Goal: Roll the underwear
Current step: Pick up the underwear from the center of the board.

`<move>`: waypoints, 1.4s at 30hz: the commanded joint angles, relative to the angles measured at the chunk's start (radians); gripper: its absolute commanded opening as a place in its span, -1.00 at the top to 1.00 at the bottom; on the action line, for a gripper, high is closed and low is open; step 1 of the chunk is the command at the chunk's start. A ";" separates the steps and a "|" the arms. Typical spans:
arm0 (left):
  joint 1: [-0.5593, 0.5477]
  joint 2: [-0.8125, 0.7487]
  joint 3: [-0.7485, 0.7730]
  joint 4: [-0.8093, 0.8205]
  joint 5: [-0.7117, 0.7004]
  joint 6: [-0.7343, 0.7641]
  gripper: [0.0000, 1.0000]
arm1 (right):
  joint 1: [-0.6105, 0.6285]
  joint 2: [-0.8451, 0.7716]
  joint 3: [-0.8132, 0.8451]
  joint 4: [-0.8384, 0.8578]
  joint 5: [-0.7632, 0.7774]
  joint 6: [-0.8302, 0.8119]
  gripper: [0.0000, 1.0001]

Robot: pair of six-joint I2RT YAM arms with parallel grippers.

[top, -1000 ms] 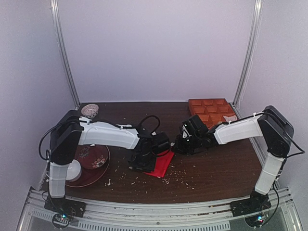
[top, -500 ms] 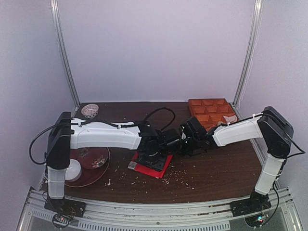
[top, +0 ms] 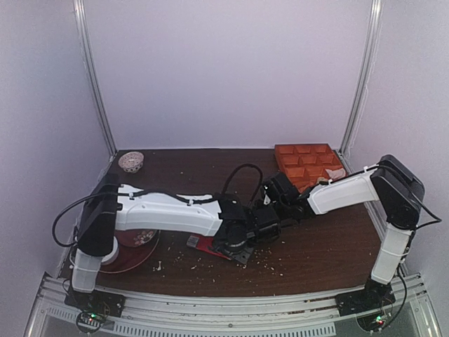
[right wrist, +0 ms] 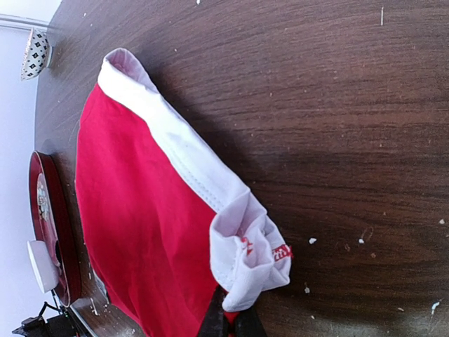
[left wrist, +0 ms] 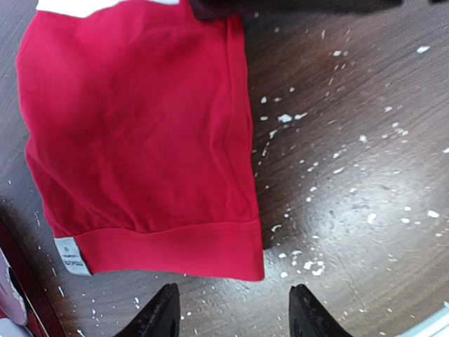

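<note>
Near the front middle of the bench (top: pixel 323 246), the underwear (left wrist: pixel 140 140) lies almost wholly flat, red cloth spread out with its hem toward the left hand (left wrist: pixel 235 312) and a small grey label (left wrist: pixel 72 256) at one corner. That left hand hovers just off the hem with its fingers spread wide and nothing between them. At the opposite end the right hand (right wrist: pixel 228 321) is closed tight on a corner of the white waistband (right wrist: pixel 175 151), which is lifted and bunched there into a small fold while the rest of the band lies along the bench. From above, both wrists crowd over the garment and only a sliver of red shows. Judged from this, the rolling has hardly begun: no turn of cloth is laid over itself and no tube has formed. The whole roll looks left to do, from one end across to the other. White crumbs (left wrist: pixel 284 118) litter the wood beside it.
</note>
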 commanded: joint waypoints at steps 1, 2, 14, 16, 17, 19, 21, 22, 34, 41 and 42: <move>-0.007 0.049 0.023 0.001 -0.033 0.022 -0.06 | -0.001 0.010 0.003 0.021 0.016 0.008 1.00; -0.007 0.053 0.021 0.001 -0.037 0.021 -0.05 | 0.000 0.010 0.002 0.022 0.017 0.009 1.00; -0.009 0.104 0.011 -0.008 -0.074 0.018 -0.03 | -0.001 0.016 -0.011 0.042 0.013 0.021 1.00; -0.009 0.111 0.011 -0.007 -0.088 0.012 -0.01 | 0.001 0.015 -0.015 0.045 0.012 0.022 1.00; -0.009 0.111 0.010 -0.008 -0.097 0.010 -0.01 | -0.001 0.015 -0.017 0.048 0.011 0.023 1.00; -0.009 0.112 0.012 -0.006 -0.114 0.008 0.01 | 0.000 0.014 -0.022 0.052 0.010 0.025 1.00; -0.009 0.118 0.019 -0.002 -0.116 0.011 0.02 | 0.001 0.012 -0.025 0.053 0.009 0.027 1.00; -0.009 0.124 0.023 -0.002 -0.116 0.012 0.03 | 0.001 0.014 -0.026 0.053 0.008 0.027 1.00; -0.011 0.111 0.014 0.060 -0.074 -0.012 0.05 | 0.000 0.018 -0.029 0.056 -0.001 0.029 1.00; -0.009 0.142 0.019 0.062 -0.068 -0.011 0.67 | 0.000 0.012 -0.031 0.056 -0.002 0.028 1.00; -0.009 0.141 0.017 0.062 -0.068 -0.012 0.74 | 0.000 0.012 -0.031 0.055 -0.002 0.026 1.00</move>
